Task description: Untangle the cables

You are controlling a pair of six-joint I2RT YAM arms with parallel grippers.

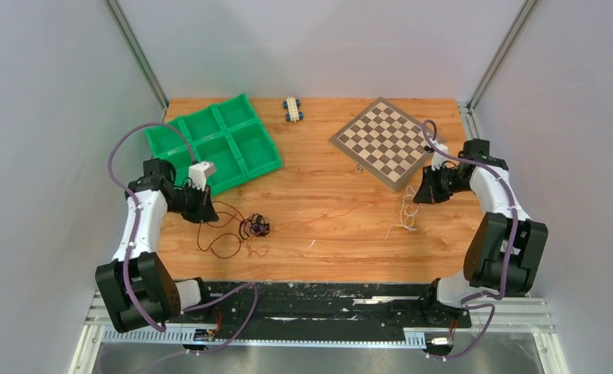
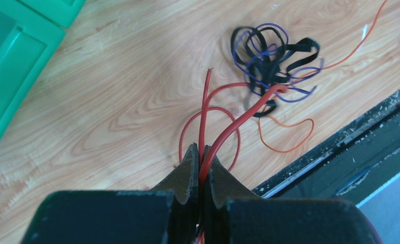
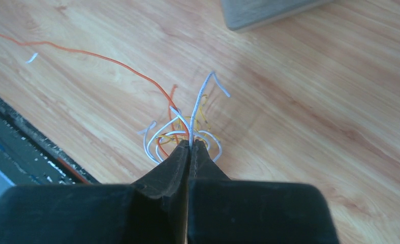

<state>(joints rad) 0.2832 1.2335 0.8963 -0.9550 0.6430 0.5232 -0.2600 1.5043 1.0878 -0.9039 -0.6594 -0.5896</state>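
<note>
- Closest to the lens on my left side, the left gripper (image 2: 200,152) is pinched almost shut on a red wire (image 2: 227,133). The wire runs out of the jaws toward the knot (image 2: 271,56) of black and dark-blue wires lying on the table (image 2: 111,101).
- On the other side, my right gripper (image 3: 190,145) is clamped tight on a white wire (image 3: 202,96), with a small bunch (image 3: 159,137) of white and yellow loops around the tips.
- An orange wire (image 3: 106,60) trails over the wood between the two clumps. I cannot tell whether its end is caught in my right jaws too.
- From above, the knot sits at the front left of the table, just beside my left gripper and nearer me than the green tray (image 1: 217,140). The bunch lies at the front right, near a corner of the checkerboard (image 1: 385,140).
- I judge the step in hand to be drawing the red wire out of the knot.
- To do it well, I should pull slowly and low, along the wire's own line, away from the knot.
- If the whole knot starts sliding after me, the red wire is snagged; better to stop and regrip closer to the tangle than to tug.
- The orange wire may tighten if both hands pull apart at once, so one hand should move at a time.
</note>
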